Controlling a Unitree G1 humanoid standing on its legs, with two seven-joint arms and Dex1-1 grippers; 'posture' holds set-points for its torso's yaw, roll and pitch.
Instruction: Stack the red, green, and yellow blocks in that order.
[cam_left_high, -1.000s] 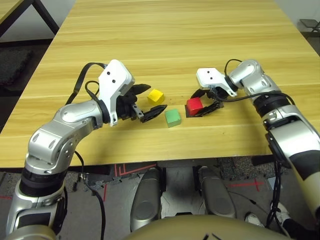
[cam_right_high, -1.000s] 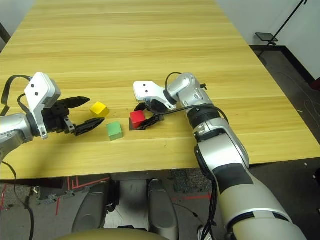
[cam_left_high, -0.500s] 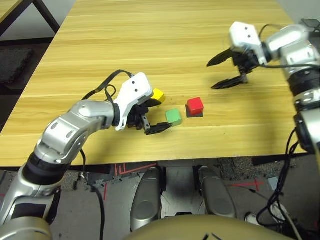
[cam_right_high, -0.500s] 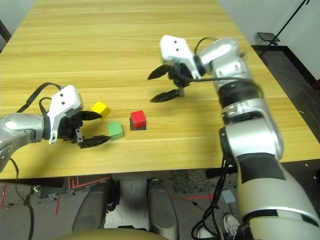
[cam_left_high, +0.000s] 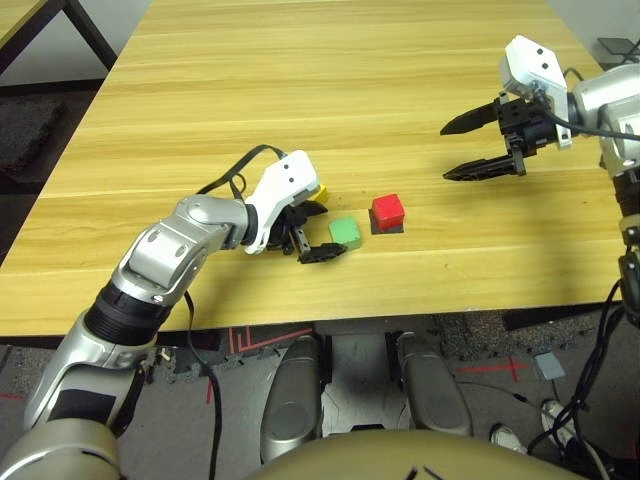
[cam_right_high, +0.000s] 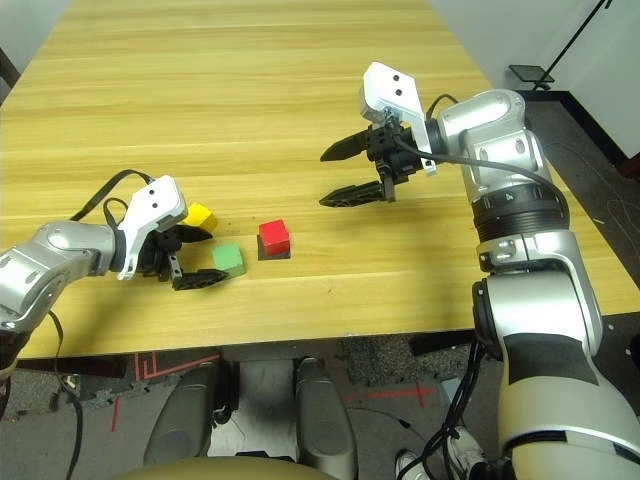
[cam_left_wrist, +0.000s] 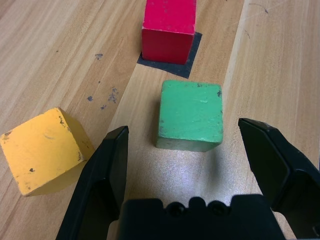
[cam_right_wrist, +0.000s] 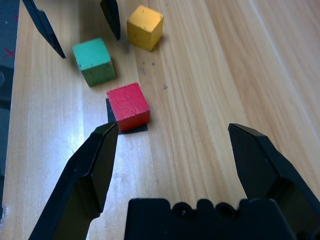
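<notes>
Head views, left to right. Left hand (cam_left_high: 312, 232) is sitting low over the desk (cam_left_high: 340, 80) at centre-left of the frame, fingers spread wide, holding nothing. Near finger tip is lying just left of the green block (cam_left_high: 345, 233); far finger is reaching toward the yellow block (cam_left_high: 317, 190), which is peeking out behind the white wrist housing, partly hidden. In the left wrist view the green block (cam_left_wrist: 190, 115) is sitting between the two black fingers (cam_left_wrist: 111, 165), not touched by either, with gaps on both sides. The yellow block (cam_left_wrist: 44, 149) is lying outside the fingers, just beside one of them, turned at an angle to the other two blocks.

Green block is resting flat on the desk, lower centre of the frame, apart from the others. Red block (cam_left_high: 388, 210) is sitting just right of it, on a flat black square patch (cam_left_high: 388, 227), patch edge showing under the block's near side. All three blocks are separate, none stacked.

Right hand (cam_left_high: 483, 146) is hanging in the upper right of the frame, above the desk, well apart from the blocks, fingers wide apart and empty, pointing toward picture left. In the right wrist view the red block (cam_right_wrist: 128, 105) is showing beyond the open fingers (cam_right_wrist: 95, 170), with green (cam_right_wrist: 93, 61) and yellow (cam_right_wrist: 145, 27) further off, and the left hand's finger tips (cam_right_wrist: 111, 16) are flanking the green one.
</notes>
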